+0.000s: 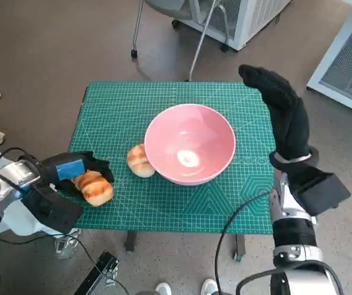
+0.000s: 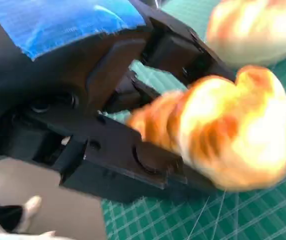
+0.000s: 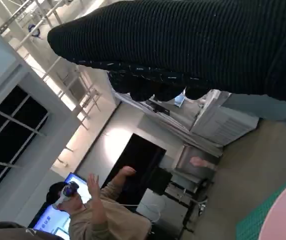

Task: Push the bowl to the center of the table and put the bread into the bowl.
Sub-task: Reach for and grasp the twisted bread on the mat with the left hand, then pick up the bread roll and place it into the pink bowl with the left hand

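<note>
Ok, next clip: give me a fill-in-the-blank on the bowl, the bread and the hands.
1. The bowl is coloured ____.
2. The left hand holds a piece of ____.
3. The second bread roll lies on the mat, touching the ____.
4. The right hand holds ____.

Missing: pink; bread; bowl; nothing

Glossy pink bowl, matt gridded mat, knitted right hand.

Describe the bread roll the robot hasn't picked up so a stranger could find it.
On the green mat sits a pink bowl. The free roll lies against the bowl's rim on the left hand's side; the other roll sits in that hand.
</note>
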